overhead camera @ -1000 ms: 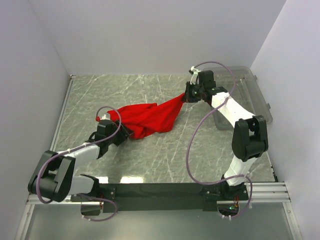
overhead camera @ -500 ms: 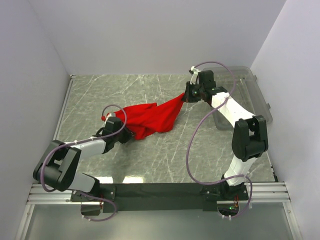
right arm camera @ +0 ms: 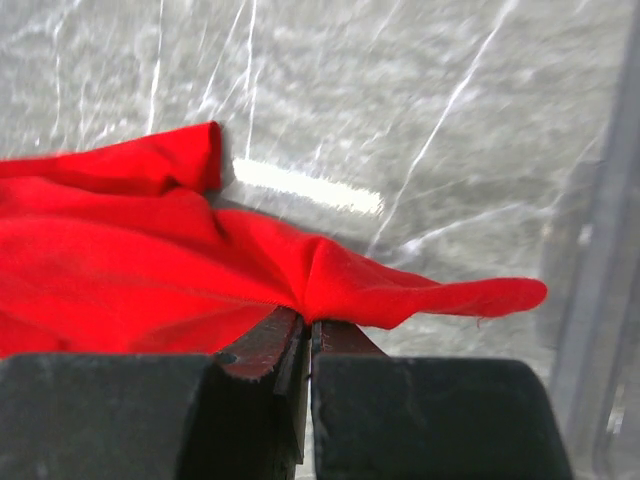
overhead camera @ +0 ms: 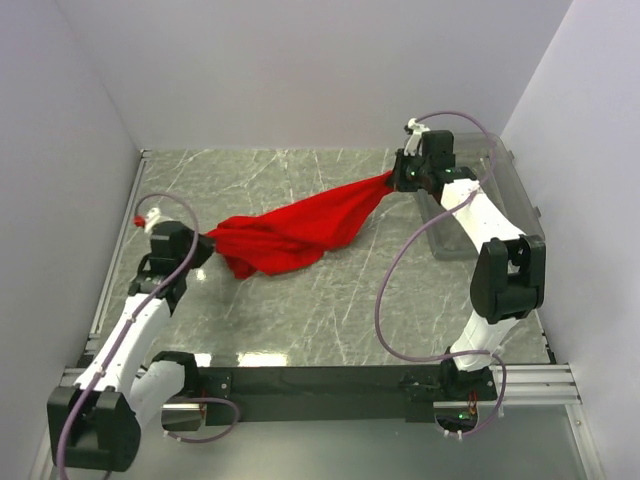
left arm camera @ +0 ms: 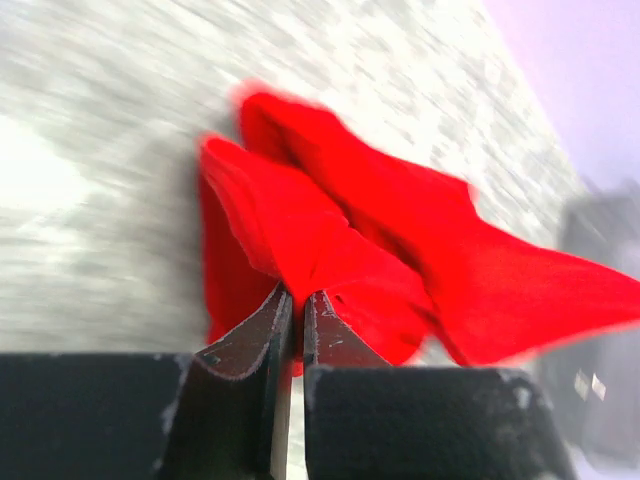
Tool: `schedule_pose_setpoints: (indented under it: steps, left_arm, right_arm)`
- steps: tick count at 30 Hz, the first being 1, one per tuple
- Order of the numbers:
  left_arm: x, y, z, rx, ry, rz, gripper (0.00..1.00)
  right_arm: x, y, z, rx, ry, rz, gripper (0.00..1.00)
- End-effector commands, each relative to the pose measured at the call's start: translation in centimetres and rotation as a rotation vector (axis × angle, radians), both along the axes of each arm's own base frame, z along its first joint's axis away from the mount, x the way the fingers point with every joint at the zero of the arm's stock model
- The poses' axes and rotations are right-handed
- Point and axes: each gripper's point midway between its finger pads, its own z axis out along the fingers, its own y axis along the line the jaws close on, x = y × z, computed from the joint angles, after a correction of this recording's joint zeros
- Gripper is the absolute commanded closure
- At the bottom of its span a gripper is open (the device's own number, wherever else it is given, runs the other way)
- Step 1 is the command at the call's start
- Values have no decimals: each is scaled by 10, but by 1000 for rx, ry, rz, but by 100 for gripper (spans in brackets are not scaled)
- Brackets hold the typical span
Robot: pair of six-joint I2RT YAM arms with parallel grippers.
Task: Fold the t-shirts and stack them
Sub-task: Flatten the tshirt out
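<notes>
The red t-shirt point(overhead camera: 295, 228) is strung out between the two hands across the tabletop point(overhead camera: 330, 310). The left hand point(overhead camera: 200, 245) has its fingers all but shut, pinching a bunched fold at one end. The right hand point(overhead camera: 400, 176) is clamped tight on a thin edge at the other end. Holding it by opposite ends this way looks meant to draw the cloth out long so it can be laid flat before any fold is made. For now only the stretch nearest the right hand is taut, while the part nearer the left hand sags in a crumpled heap on the tabletop. A plastic bin point(overhead camera: 505, 190) stands just beyond the right hand and is partly covered by that arm. It is not clear which part of the shirt each hand has, whether sleeve, hem or shoulder, and no neck label shows. The left wrist view is smeared with blur, and the closed fingers hide how much cloth sits inside either grip.
</notes>
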Motion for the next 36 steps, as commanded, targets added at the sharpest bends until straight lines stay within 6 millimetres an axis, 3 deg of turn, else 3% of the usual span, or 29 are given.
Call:
schedule_pose_setpoints:
  steps: [1, 7, 11, 14, 18, 25, 30, 36]
  left_arm:
    - [-10, 34, 1, 97, 39, 31, 99]
    - [-2, 74, 37, 151, -18, 133, 99]
    - [6, 96, 44, 183, -6, 184, 99]
    - [13, 101, 60, 198, -37, 186, 99]
    - [16, 103, 99, 223, -156, 195, 99]
    - [9, 106, 137, 216, -275, 235, 99]
    - [-5, 113, 177, 214, -391, 306, 99]
    - [-9, 119, 198, 238, -416, 339, 99]
  right_arm:
    - [17, -8, 57, 3, -161, -20, 100]
    - [22, -13, 75, 2, -214, -36, 100]
    - [30, -14, 87, 7, -242, -53, 100]
    - [31, -10, 101, 33, -273, -52, 100]
    - [27, -9, 122, 59, -338, -43, 100]
    - [21, -9, 160, 106, -395, -31, 100]
    - [15, -5, 189, 173, -422, -17, 100]
    - [12, -3, 199, 188, -429, -6, 100]
